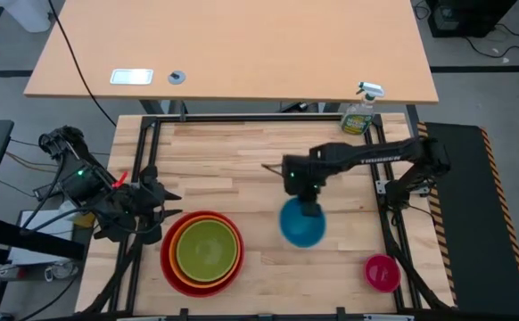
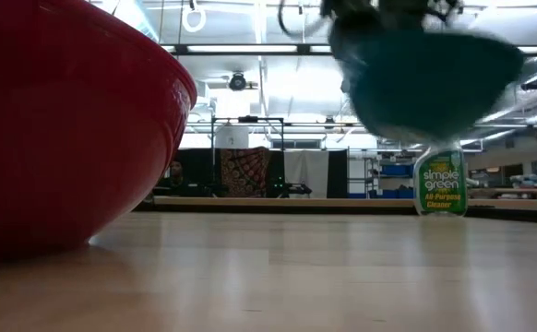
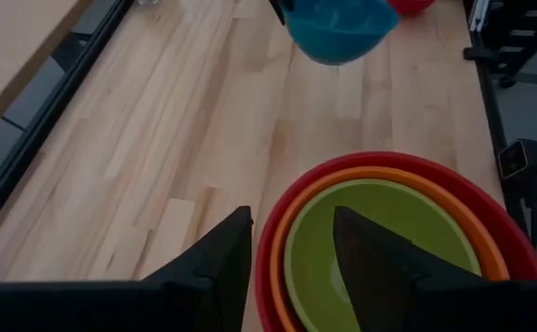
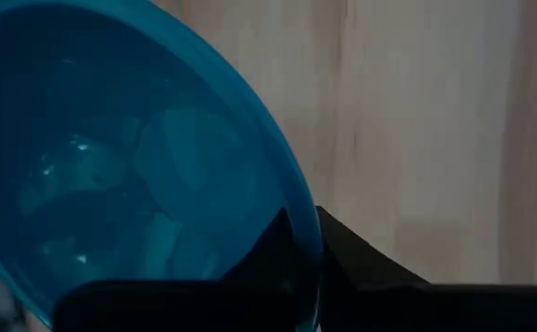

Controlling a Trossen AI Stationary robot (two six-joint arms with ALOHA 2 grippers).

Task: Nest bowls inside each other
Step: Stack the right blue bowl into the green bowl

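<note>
Right gripper clamped on blue bowl rim, lifted, red-orange-green stack at 8 o'clock, left gripper apart

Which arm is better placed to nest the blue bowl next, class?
The right: the right gripper is shut on the blue bowl's rim, lifted beside the lime green bowl. The left gripper holds nothing.

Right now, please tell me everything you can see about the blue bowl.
The blue bowl is round, glossy and looks like plastic, teal-blue inside and out. It holds nothing. The right tool is shut on its rim, one finger inside and one outside. In the low view the bowl hangs clear of the wooden table, slightly tilted. It is between the stack of red, orange and green bowls and the small magenta bowl, touching neither.
</note>
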